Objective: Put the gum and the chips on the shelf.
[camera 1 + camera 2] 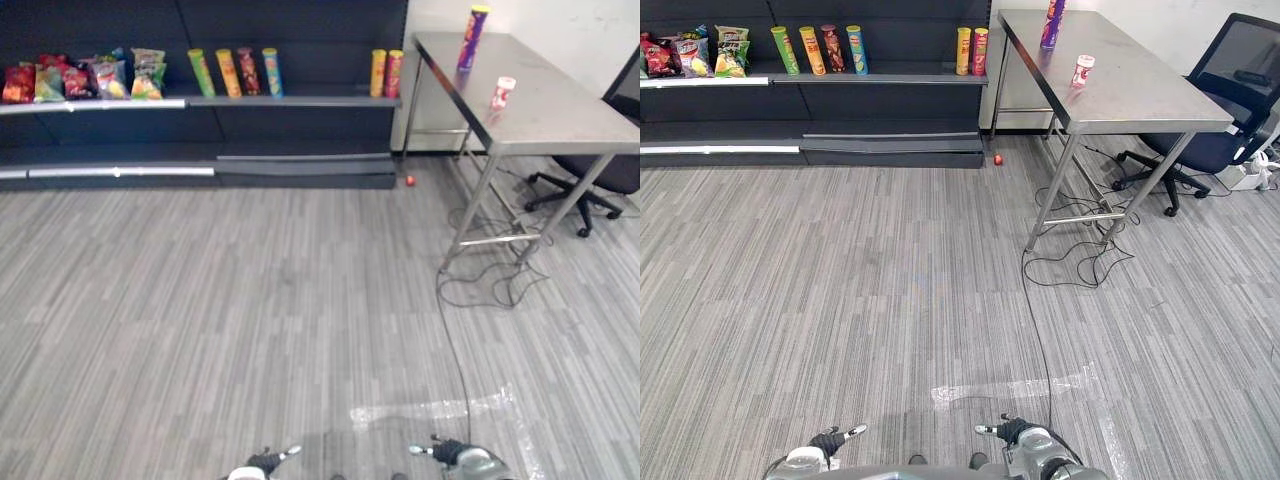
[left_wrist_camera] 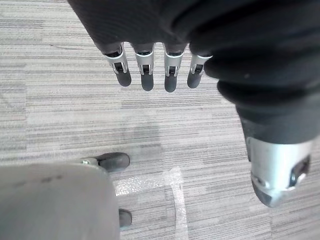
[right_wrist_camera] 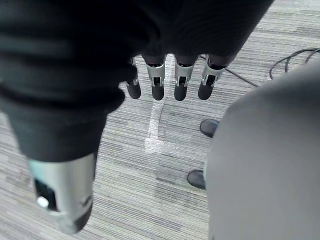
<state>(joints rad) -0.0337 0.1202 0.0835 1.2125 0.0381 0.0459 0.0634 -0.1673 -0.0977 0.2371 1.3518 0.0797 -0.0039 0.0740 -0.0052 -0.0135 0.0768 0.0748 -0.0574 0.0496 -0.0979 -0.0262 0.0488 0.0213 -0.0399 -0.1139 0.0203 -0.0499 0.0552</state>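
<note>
My left hand (image 2: 146, 75) and right hand (image 3: 158, 82) hung loose and empty, well apart from the table (image 1: 570, 125), where the chips can (image 1: 472, 38) stood by its far edge, the gum tub (image 1: 503, 92) nearer mid-surface; both looked light, rigid, slick, so I'd wrap each mid-body

From where I stand, the purple chips can (image 1: 1051, 25) at the far end of the steel table (image 1: 555, 115) loses its top to the upper edge in the right eye view. The gum tub (image 1: 503, 92), nearer me on the table, is too small for me to make out its label. Beyond the table an office chair (image 1: 612, 172) is partly hidden by the tabletop and cut by the right edge. On the floor between the table and the shelf (image 1: 290, 101) lies a red speck (image 1: 409, 181) I cannot identify. The shelf's end farthest from the table, with its snack bags (image 1: 20, 84), runs off the left edge.
</note>
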